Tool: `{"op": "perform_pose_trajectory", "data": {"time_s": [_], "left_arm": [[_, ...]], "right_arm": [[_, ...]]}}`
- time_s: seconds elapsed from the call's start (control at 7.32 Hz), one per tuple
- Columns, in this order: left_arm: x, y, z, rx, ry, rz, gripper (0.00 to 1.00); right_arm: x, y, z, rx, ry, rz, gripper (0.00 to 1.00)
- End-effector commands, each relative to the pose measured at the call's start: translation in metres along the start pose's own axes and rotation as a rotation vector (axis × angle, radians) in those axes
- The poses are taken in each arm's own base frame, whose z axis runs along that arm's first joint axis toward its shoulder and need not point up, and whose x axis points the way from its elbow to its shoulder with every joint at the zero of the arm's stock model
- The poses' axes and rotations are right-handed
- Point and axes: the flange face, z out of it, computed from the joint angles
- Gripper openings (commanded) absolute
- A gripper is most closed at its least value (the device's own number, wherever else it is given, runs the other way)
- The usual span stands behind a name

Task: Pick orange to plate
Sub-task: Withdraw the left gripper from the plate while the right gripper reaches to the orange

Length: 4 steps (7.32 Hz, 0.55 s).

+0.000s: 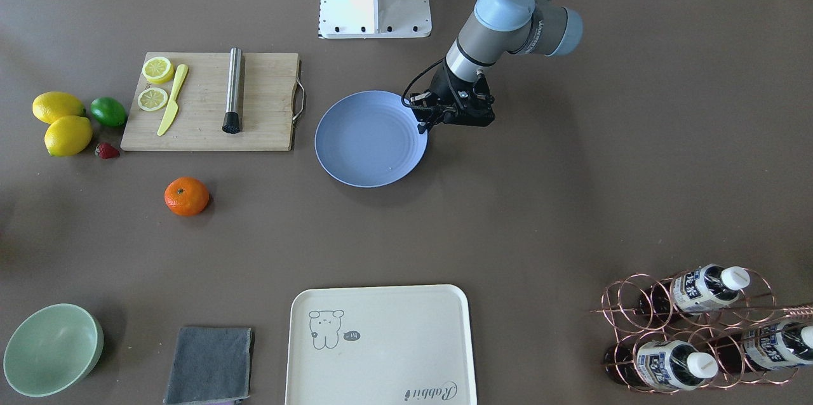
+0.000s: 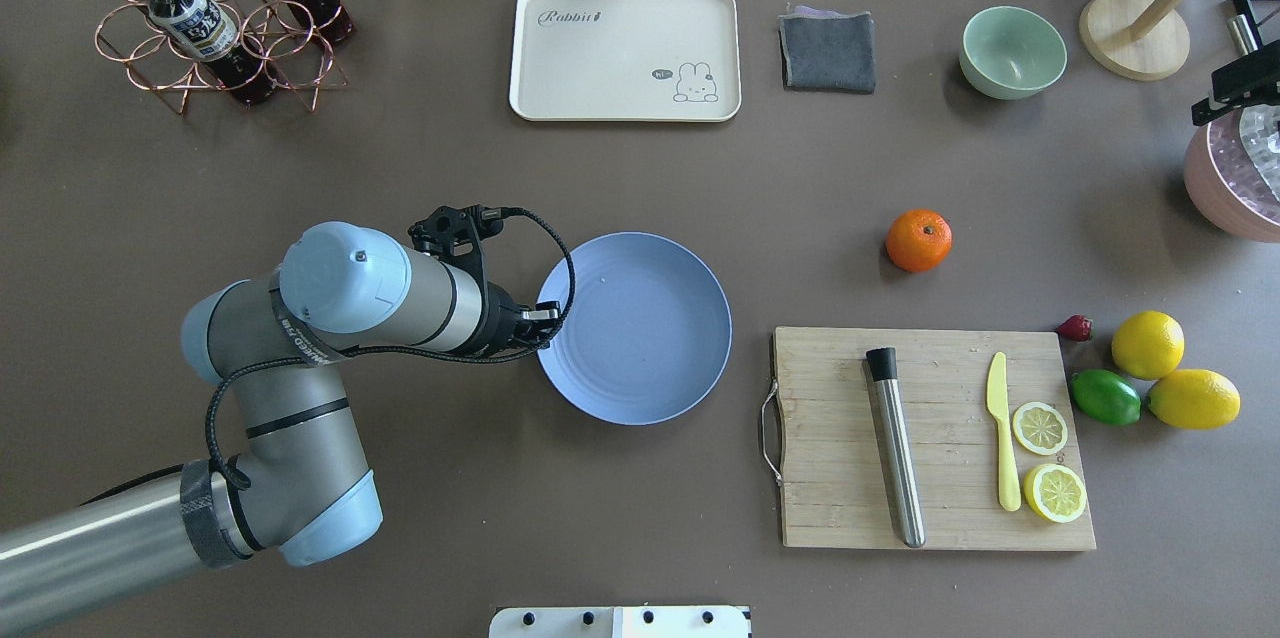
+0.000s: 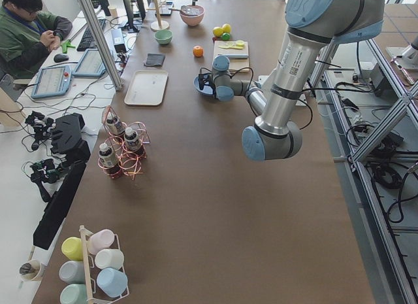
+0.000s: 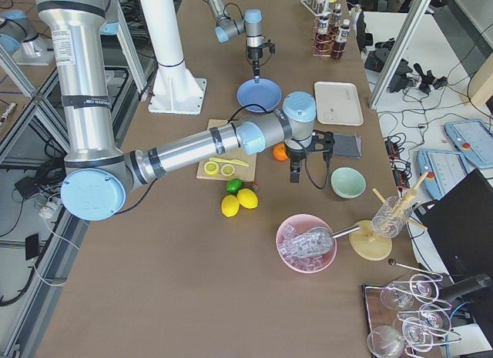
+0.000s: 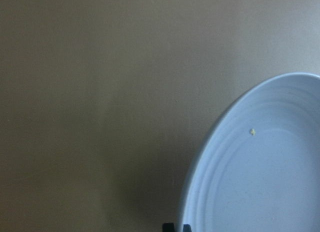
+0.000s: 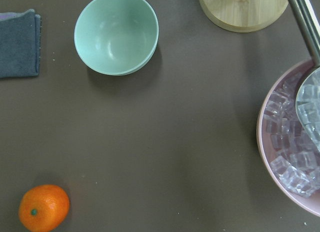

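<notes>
The orange (image 1: 187, 196) lies alone on the brown table, also seen in the overhead view (image 2: 918, 240) and at the bottom left of the right wrist view (image 6: 44, 208). The pale blue plate (image 2: 635, 328) sits mid-table with nothing on it. My left gripper (image 1: 422, 124) hangs at the plate's rim on the side away from the orange. Its dark fingertips (image 5: 169, 226) look shut, with the plate's rim held between them. My right gripper (image 4: 294, 175) hovers above the table between the orange, the green bowl and the pink bowl. It is open.
A wooden cutting board (image 2: 930, 438) near the plate carries a steel cylinder, a yellow knife and lemon slices. Lemons, a lime and a strawberry lie beside it. A mint bowl (image 2: 1012, 51), grey cloth (image 2: 827, 51), cream tray (image 2: 625, 53) and bottle rack (image 2: 215, 18) line the far edge. A pink ice bowl (image 6: 295, 142) stands at the right.
</notes>
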Motion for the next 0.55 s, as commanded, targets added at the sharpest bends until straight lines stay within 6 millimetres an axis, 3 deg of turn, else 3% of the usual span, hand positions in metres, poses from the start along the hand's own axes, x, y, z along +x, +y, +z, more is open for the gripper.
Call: {"op": "perform_pose_trajectory", "data": {"time_s": [0.0, 0.27, 0.41], "left_arm": [[0.003, -0.001, -0.001, 0.008, 0.014, 0.003, 0.99], [0.005, -0.012, -0.011, 0.028, 0.052, -0.006, 0.98], [0.007, -0.019, -0.023, 0.04, 0.066, -0.008, 0.98]], "right_arm": [[-0.036, -0.003, 0.012, -0.009, -0.003, -0.007, 1.0], [-0.071, 0.0, 0.031, -0.028, 0.001, -0.018, 1.0], [-0.104, 0.003, 0.048, -0.024, 0.022, -0.022, 1.0]]}}
